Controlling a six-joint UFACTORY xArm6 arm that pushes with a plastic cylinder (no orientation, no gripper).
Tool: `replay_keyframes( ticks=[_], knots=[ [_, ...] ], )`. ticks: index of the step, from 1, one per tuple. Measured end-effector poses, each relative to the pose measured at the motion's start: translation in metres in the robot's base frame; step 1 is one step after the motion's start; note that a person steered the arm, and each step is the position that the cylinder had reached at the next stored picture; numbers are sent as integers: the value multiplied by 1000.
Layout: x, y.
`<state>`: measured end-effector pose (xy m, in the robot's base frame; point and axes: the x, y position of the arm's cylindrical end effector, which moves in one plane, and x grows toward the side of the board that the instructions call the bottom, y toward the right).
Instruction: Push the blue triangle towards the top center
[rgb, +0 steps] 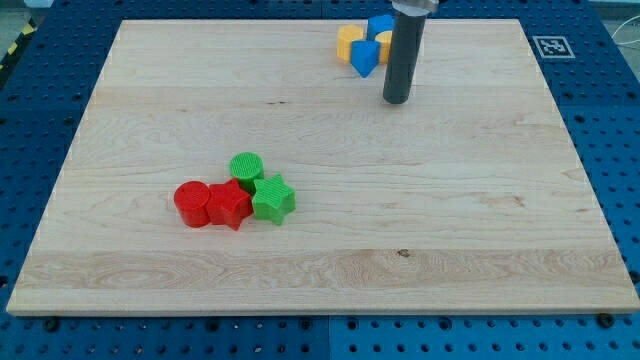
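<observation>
The blue triangle (365, 57) lies near the view's top centre, against a yellow block (349, 42). A blue cube (380, 26) sits just above it, and another yellow block (385, 42) shows partly behind the rod. My tip (397, 100) rests on the board just right of and below the blue triangle, a short gap away.
A red cylinder (192, 204), a red star (229, 206), a green cylinder (246, 169) and a green star (272, 198) cluster at the lower left of the wooden board (480, 230). A marker tag (550, 46) sits at the top right corner.
</observation>
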<state>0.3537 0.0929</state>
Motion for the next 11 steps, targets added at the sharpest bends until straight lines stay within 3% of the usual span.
replay_keyframes(
  ticks=[3,4,6,8,11],
  knots=[
    [-15,4],
    [-24,-33],
    [-33,3],
    [-78,-5],
    [-78,-39]
  ],
)
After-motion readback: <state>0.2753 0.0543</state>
